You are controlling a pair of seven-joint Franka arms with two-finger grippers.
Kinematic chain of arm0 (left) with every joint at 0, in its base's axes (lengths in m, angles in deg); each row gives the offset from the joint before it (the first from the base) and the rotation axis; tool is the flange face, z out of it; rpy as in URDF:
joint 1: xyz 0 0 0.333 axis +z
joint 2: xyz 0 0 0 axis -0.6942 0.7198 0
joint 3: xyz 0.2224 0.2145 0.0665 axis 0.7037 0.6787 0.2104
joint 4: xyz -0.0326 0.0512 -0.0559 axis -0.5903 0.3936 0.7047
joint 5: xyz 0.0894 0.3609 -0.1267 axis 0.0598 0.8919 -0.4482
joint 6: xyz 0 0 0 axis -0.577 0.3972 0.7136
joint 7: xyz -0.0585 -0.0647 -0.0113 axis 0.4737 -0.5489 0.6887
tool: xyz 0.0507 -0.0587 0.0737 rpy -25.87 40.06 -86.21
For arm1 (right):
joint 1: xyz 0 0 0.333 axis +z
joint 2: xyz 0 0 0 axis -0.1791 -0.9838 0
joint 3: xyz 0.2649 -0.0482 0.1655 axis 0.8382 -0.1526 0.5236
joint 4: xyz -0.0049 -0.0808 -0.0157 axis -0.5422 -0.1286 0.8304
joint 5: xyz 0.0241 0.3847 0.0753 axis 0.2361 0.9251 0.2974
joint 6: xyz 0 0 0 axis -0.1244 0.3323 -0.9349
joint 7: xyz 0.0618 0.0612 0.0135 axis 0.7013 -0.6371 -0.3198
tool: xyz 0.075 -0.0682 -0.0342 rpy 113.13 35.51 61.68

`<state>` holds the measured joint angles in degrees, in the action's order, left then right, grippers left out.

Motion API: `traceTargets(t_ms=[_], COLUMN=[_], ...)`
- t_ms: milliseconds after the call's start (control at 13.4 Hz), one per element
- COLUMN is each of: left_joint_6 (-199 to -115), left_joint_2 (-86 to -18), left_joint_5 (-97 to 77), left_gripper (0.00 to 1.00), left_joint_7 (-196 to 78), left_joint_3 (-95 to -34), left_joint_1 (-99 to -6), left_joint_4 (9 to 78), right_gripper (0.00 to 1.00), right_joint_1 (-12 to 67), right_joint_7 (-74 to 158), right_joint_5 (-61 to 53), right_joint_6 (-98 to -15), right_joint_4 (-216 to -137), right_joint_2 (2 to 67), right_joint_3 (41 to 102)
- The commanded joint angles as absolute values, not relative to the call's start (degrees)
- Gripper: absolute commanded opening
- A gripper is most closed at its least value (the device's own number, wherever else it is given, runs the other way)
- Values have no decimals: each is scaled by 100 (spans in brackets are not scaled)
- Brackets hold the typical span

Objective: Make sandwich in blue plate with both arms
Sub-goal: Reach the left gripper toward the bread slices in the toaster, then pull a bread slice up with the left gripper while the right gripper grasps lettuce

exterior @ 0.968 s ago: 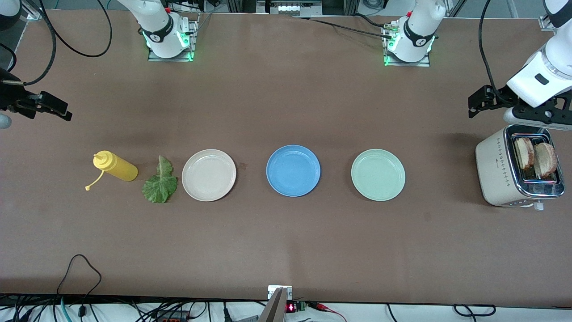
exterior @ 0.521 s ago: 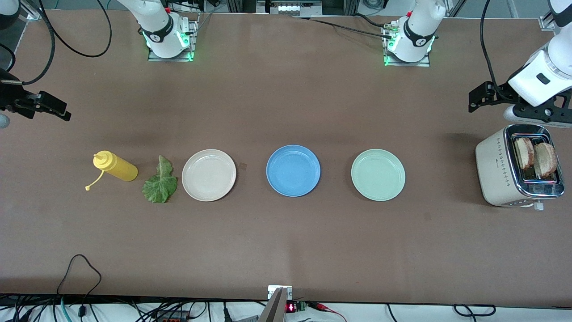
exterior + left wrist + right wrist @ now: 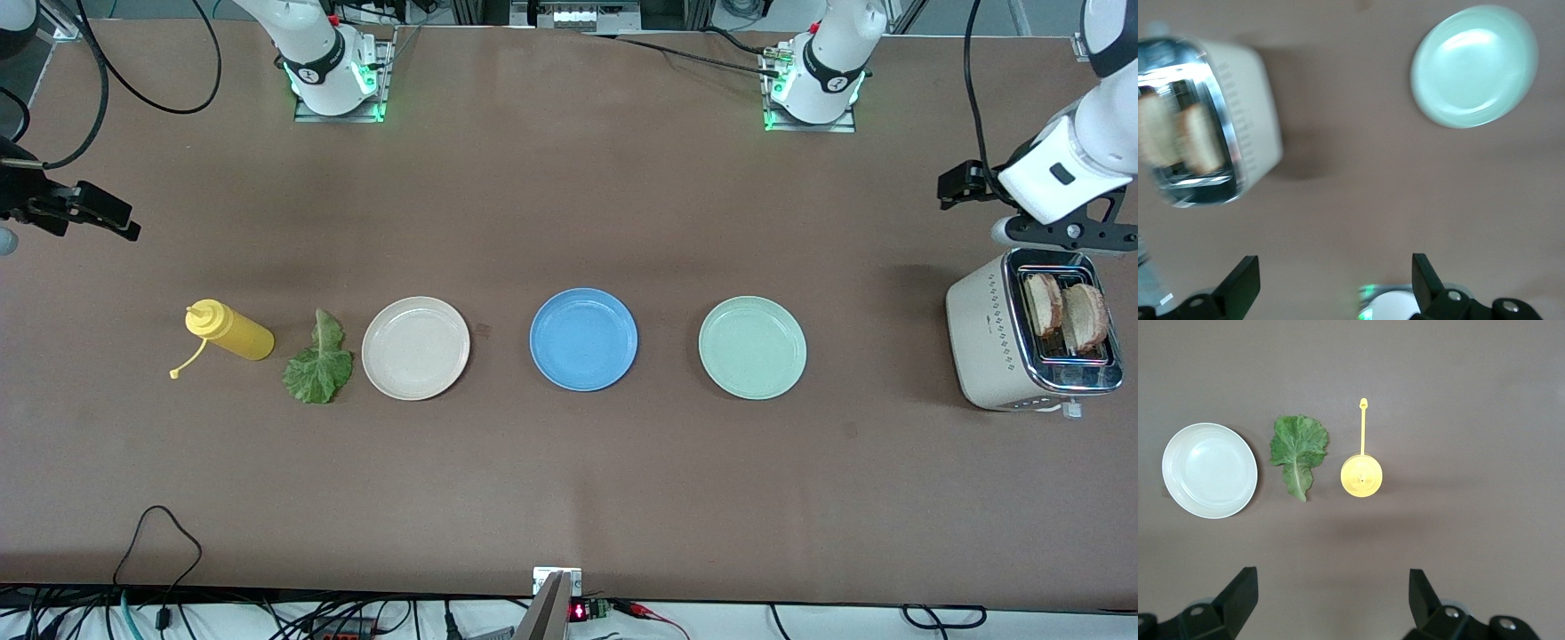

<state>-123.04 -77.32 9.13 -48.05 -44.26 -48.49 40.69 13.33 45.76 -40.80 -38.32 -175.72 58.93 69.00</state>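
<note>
Left hand [image 3: 1331, 287] wide open, empty, over bench by toaster [image 3: 987, 342]; right hand [image 3: 1328, 603] wide open, empty, over bench edge nr lettuce [image 3: 317, 367]; blue plate [image 3: 583, 339] mid-bench, bare.

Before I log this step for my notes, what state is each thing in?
Blue plate: empty.
Beige plate: empty.
Green plate: empty.
Toaster: upright, two bread slices in its slots.
Lettuce leaf: flat on table.
Yellow bottle: cap off.
Left gripper: open, empty.
Right gripper: open, empty.
</note>
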Motion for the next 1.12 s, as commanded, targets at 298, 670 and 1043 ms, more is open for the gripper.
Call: traceTargets(t_ms=[298, 670, 1043], left_joint_6=[-13627, -15626, -16217], left_joint_2=[-7232, -7056, -6512], left_joint_5=[1435, 1601, 1716], left_gripper=[100, 97, 81], left_joint_7=[-3859, -3268, -3135], left_joint_3=[-4339, -4331, -4331], left_joint_1=[-3977, -3334, -2990], left_joint_4=[4550, 5475, 5494], right_gripper=[100, 100, 100], right_joint_1=[1269, 1287, 1304], right_joint_7=[4592, 4592, 4601], right_joint_5=[-4136, -4136, -4136], right_joint_6=[-3829, -3838, -3829], right_joint_4=[-17512, -17512, -17512], right_joint_2=[5843, 5825, 5790], right_joint_3=[6908, 6908, 6908])
